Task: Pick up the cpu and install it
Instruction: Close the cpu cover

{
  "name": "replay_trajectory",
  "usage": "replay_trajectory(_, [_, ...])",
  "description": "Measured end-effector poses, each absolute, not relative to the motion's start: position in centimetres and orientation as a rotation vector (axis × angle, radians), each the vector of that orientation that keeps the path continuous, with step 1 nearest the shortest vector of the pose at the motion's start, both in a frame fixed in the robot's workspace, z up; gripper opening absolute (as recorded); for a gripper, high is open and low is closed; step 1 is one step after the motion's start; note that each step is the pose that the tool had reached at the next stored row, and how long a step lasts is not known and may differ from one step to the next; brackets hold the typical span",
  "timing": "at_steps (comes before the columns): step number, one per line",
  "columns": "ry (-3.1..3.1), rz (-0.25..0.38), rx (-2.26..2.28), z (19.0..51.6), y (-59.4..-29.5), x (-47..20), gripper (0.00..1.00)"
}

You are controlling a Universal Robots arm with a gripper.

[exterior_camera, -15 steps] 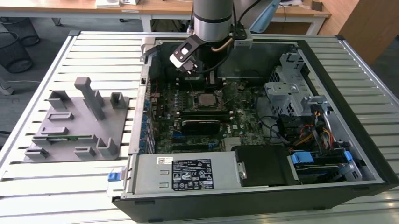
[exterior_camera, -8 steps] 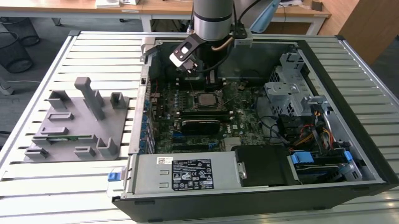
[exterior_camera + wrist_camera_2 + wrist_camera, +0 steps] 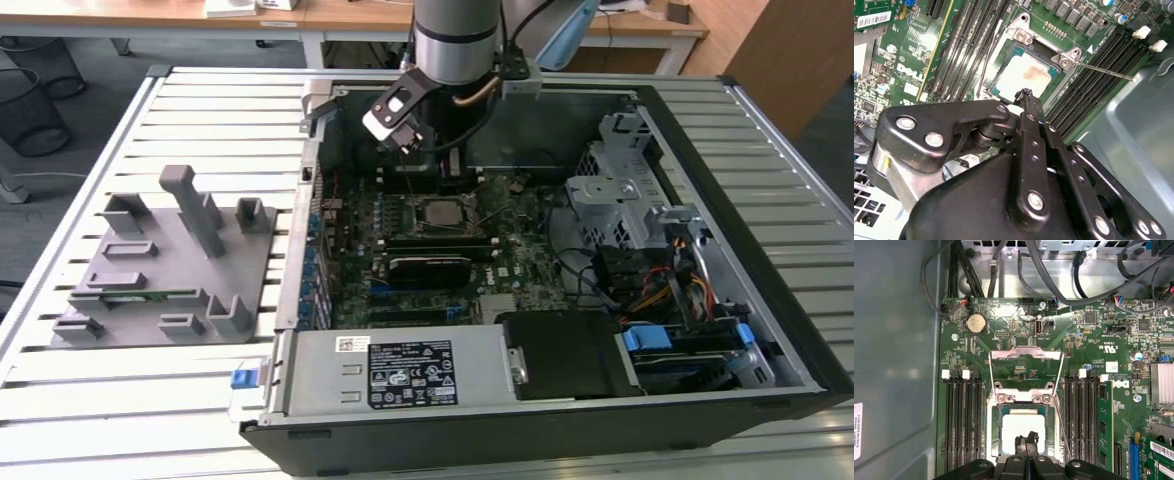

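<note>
**Listener:** What is in the exterior view?

**Me:** An open computer case lies on a slatted metal table. My arm comes down into the far end of the case. On the exterior view's left, beside the case, lies a grey moulded fixture tray. The cpu, a small pale square, sits in the green motherboard, just nearer the camera than my arm's lower end.

**Listener:** And the second wrist view?

**Me:** The black linkages of my gripper are in the foreground. Its two fingers are pressed together at the tip, with nothing between them. The tip hangs over one edge of the cpu. The cpu lies flat in its socket, silvery top up, with a faint brownish smudge. I cannot tell whether the tip touches it. A thin metal lever juts out from the socket. Memory slots run alongside.

**Listener:** And the first wrist view?

**Me:** The cpu is seated squarely in the socket. The metal retention frame is swung open and lies back over the board beyond it. Black memory slots flank the socket on both sides. My gripper, fingers closed against each other, overlaps the cpu's nearer edge. A round coin battery sits beyond the frame, near a bundle of dark cables.
</note>
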State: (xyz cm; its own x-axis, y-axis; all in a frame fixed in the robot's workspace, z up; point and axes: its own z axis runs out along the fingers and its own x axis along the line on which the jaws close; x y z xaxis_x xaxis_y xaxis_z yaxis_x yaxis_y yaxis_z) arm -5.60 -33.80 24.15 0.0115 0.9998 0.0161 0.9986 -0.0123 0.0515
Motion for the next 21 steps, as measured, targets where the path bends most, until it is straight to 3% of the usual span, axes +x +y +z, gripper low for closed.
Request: replay_trajectory(21, [2.190,0.075,2.216,25.18,-33.79,-5.60,0.11])
